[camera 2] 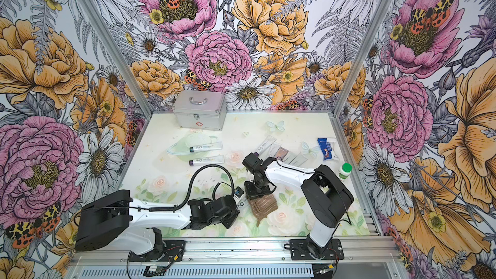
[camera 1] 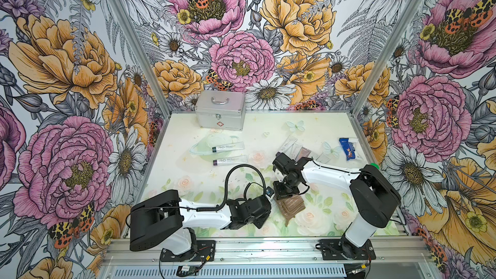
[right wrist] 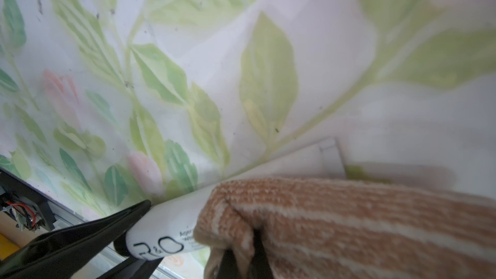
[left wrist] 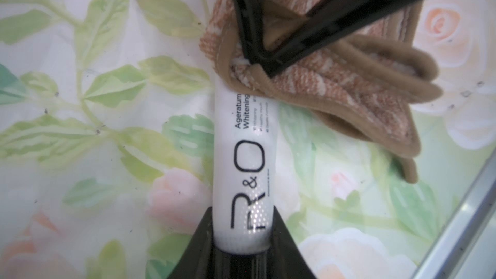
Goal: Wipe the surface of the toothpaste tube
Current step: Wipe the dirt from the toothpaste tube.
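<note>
White plastic toothpaste tube w/ black "R&O" lettering, held lengthwise near the front-centre of the table, btwn the two arms. The left gripper is clamped on the tube's cap end. The right gripper is pinched tight on a folded brown-and-cream striped terry cloth, which lies over the tube's far half.

Likely risks: the tube is soft, slick & gripped at one end only, so a hard press from the cloth could bend it, twist it in the jaws or pull it free. A squeeze near the cap could force paste out if the cap is loose. The bunched cloth could also snag on the crimped tail, or slide along w/o touching much surface.

Look: glossy clean white, no smears visible on the exposed part, small grey print beside the logo. The dark cap is mostly hidden.

Further out, in a top view, on the pastel floral table mat: a pair of similar white tubes, a silver metal case w/ handle at the back, flat sachets & a blue packet. All are well apart from the wiping.
</note>
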{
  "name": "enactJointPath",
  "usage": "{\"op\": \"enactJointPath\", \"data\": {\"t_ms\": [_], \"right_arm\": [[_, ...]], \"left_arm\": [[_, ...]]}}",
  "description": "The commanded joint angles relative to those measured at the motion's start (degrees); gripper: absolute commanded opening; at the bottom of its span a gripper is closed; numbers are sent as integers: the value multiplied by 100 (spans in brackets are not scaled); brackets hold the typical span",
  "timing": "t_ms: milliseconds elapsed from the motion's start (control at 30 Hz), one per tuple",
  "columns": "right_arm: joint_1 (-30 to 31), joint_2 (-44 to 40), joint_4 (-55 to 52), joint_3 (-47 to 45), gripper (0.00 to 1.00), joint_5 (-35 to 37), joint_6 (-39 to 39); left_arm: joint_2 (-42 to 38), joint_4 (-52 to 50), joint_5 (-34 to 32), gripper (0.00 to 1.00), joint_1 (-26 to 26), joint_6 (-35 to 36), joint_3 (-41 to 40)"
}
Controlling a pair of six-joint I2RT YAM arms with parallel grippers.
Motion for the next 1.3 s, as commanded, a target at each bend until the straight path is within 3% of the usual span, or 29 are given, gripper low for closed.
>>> {"op": "enactJointPath", "data": {"t_ms": [0, 200, 467, 967, 1267], "right_arm": [[-324, 318, -395, -315, 0, 931, -265], [-826, 97, -426, -507, 0, 1099, -458], [-926, -75, -405, -519, 0, 1003, -477], [-167, 171, -401, 779, 0, 67, -86], [40, 727, -62, 441, 0, 121, -6]], "left_arm": [[-63, 144, -142, 29, 96, 5, 21], [-115, -7, -209, 29, 109, -56, 39], [-344, -127, -265, 29, 109, -176, -48], [-142, 56, -135, 29, 96, -78, 29], [-155, 36, -168, 29, 151, -40, 55]]}}
